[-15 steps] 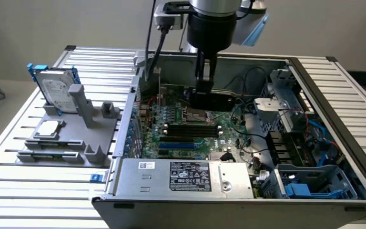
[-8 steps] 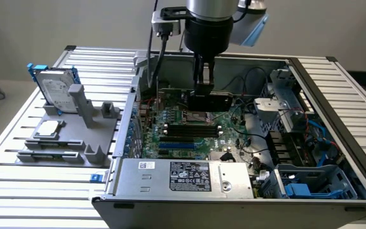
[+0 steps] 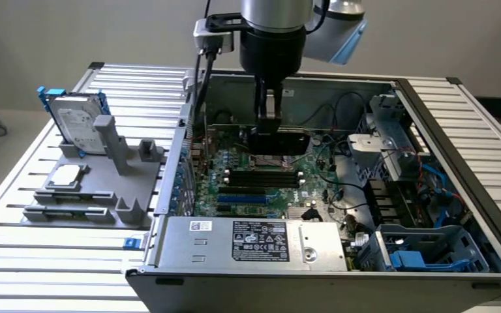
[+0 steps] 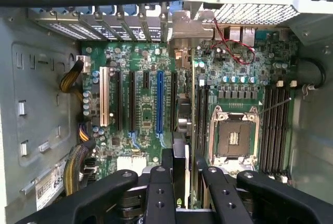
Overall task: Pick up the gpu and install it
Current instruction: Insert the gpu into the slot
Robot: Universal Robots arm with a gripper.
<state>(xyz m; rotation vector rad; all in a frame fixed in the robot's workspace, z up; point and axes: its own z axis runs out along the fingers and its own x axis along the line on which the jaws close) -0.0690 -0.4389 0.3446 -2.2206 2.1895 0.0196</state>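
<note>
The gpu [image 3: 282, 142] is a dark flat card standing on edge inside the open computer case [image 3: 459, 130], low over the green motherboard [image 3: 259, 179]. My gripper [image 3: 270, 125] comes down from above and is shut on the card's upper edge. In the wrist view the gpu [image 4: 193, 94] shows edge-on as a thin line between the expansion slots and the CPU socket [image 4: 234, 136], with its silver bracket [image 4: 188, 25] at the case's rear wall. My gripper [image 4: 184, 164] has its black fingers [image 4: 160, 182] on either side of the card. The card is not in a slot.
A blue slot [image 4: 159, 102] and a white slot [image 4: 104, 96] lie beside the card. Outside the case, a grey holder [image 3: 102, 189] carries the hard drive in a blue frame [image 3: 78, 127] and the square CPU chip [image 3: 66, 175]. The power supply [image 3: 250, 241] and a blue drive cage [image 3: 429, 251] flank the motherboard.
</note>
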